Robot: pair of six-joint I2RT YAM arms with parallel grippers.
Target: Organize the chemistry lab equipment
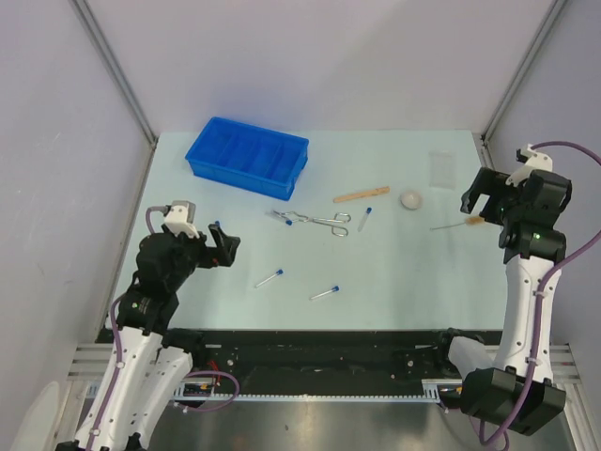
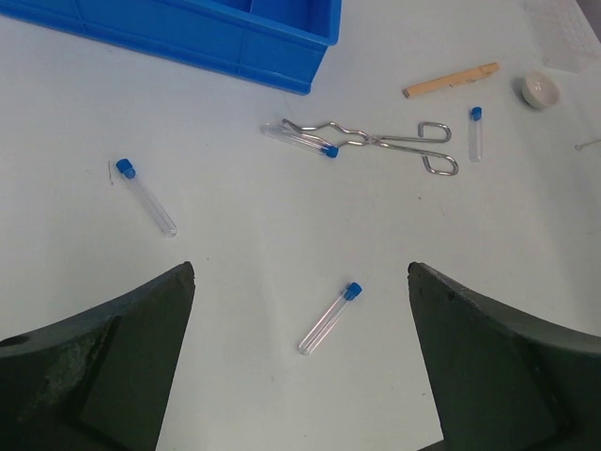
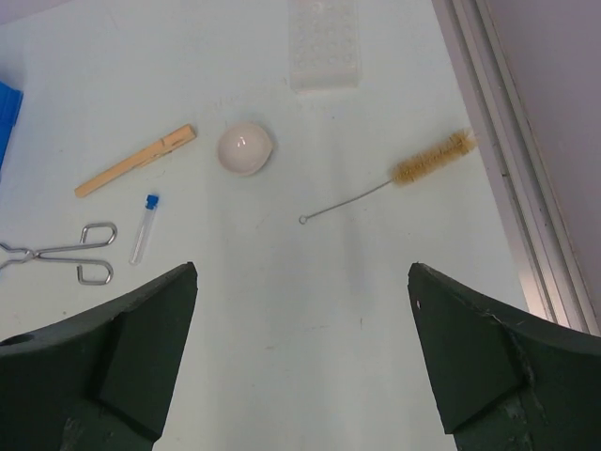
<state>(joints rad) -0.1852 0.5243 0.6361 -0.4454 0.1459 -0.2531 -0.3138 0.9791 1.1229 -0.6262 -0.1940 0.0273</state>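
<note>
Several clear blue-capped tubes lie loose on the table: one (image 1: pixel 269 278) and another (image 1: pixel 325 293) near the front, one (image 1: pixel 364 219) beside the metal tongs (image 1: pixel 319 220), one under the tongs' tips (image 2: pixel 302 141). The wooden stick (image 1: pixel 361 194), the white dish (image 1: pixel 411 199), the brown-bristled wire brush (image 3: pixel 432 158) and the clear rack (image 1: pixel 441 166) lie at the right. My left gripper (image 1: pixel 221 246) is open and empty, above the table with a tube (image 2: pixel 330 318) between its jaws' line of sight. My right gripper (image 1: pixel 479 197) is open and empty, near the brush.
The blue compartmented bin (image 1: pixel 249 155) stands at the back left. A metal frame rail (image 3: pixel 512 160) runs along the table's right edge, close to the brush. The table's left edge is beside my left arm.
</note>
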